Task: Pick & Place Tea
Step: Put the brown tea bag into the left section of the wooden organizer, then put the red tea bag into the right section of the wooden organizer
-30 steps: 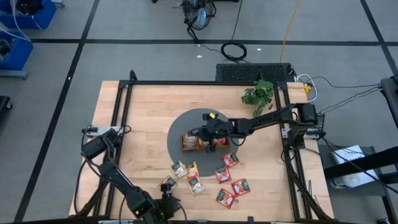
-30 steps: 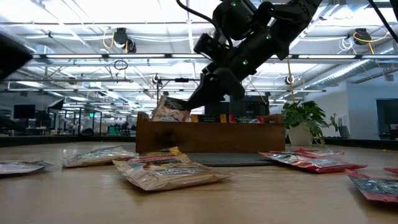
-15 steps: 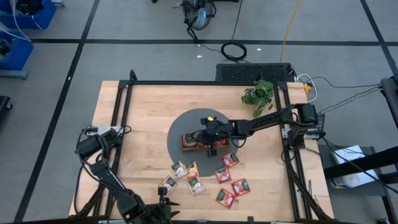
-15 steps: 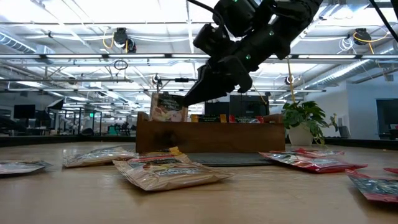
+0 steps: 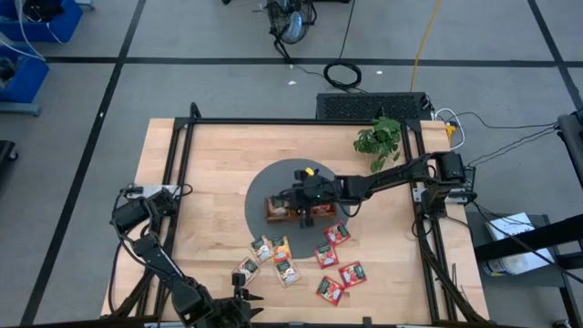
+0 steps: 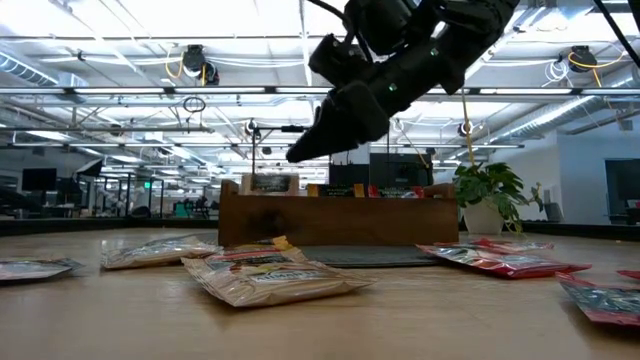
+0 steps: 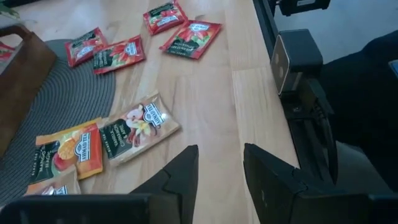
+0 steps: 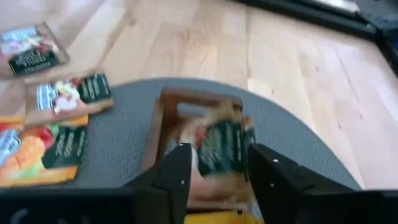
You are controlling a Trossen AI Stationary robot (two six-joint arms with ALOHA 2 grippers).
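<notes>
A brown wooden tray (image 5: 273, 213) stands on a round grey mat (image 5: 262, 187). My right gripper (image 5: 290, 202) hangs open just above the tray's left compartment, fingertips (image 6: 297, 155) clear of its rim. A tan-and-green tea sachet (image 8: 221, 146) stands on edge inside that compartment, its top (image 6: 268, 183) showing over the wall. Several tea sachets lie flat on the table in front of the tray: tan and orange ones (image 5: 273, 249), red ones (image 5: 339, 271). My left gripper (image 7: 217, 168) is open over bare wood near the front edge, beside a tan sachet (image 7: 134, 127).
A potted plant (image 5: 378, 138) stands at the far right of the table. Black frame rails (image 5: 182, 164) run along the left, right and far edges. Bare wood lies left of the mat and along the front edge.
My right gripper has opened and let go of the tan-and-green sachet. The sachet, held tilted above the rim a second ago, has dropped upright into the tray's left compartment. My left arm has risen a little, then kept still.
</notes>
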